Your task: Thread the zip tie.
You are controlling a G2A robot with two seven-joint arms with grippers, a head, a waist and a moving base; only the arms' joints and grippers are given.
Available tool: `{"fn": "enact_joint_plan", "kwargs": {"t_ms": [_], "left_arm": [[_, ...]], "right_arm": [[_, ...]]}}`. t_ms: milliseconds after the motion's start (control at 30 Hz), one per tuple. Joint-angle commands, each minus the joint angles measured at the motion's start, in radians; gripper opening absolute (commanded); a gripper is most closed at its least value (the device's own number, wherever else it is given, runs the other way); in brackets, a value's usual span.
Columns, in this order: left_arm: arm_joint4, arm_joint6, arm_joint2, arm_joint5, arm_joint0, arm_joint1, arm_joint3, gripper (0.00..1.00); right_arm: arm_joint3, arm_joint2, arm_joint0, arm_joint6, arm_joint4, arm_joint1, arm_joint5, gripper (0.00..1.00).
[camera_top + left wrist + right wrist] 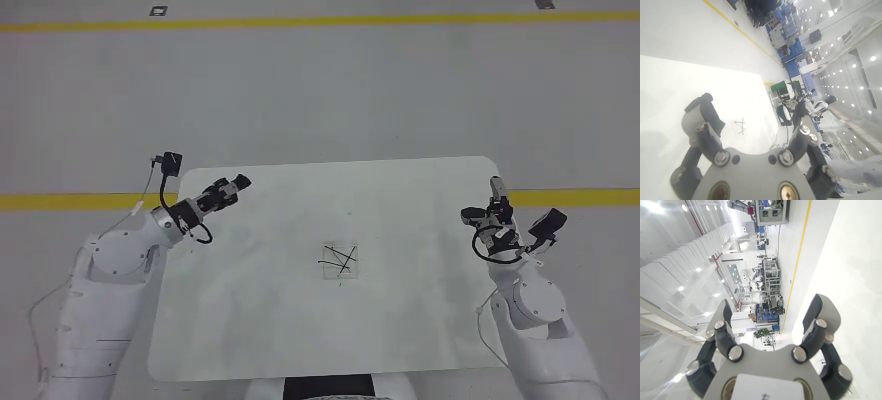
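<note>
A pale grey floor (320,90) crossed by yellow lines (300,22) surrounds a white worktop (260,300) with rounded corners. Near the middle of that worktop lie the zip ties (339,260): a few thin dark strips crossing one another in a small loose heap, flat on the surface. A faint square outline shows around them, though what it is cannot be told. From the left wrist view the same ties (740,126) appear as a small tangle of thin lines on the bright surface, beyond the fingers and touching neither.

The left claw (238,184) hangs over the far left corner of the worktop, well apart from the ties and angled towards the far side. Its jaws are spread wide with nothing between them, as its own wrist view (753,106) makes plain.

The right claw (497,188) sits at the worktop's right edge, near the far right corner, also well apart from the ties. Its jaws are likewise spread and hold nothing, seen from its wrist (770,306) against the hall beyond.
</note>
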Motion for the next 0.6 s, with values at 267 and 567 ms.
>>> {"fn": "enact_joint_plan", "kwargs": {"t_ms": [267, 567], "left_arm": [[0.048, -0.212, 0.278, 0.03, -0.231, -0.015, 0.03, 1.0], [0.061, -0.304, 0.361, 0.071, -0.277, -0.021, 0.048, 1.0]], "right_arm": [[0.0, 0.0, 0.0, 0.0, 0.0, 0.0, 0.0, 1.0], [0.0, 0.0, 0.0, 0.0, 0.0, 0.0, 0.0, 1.0]]}}
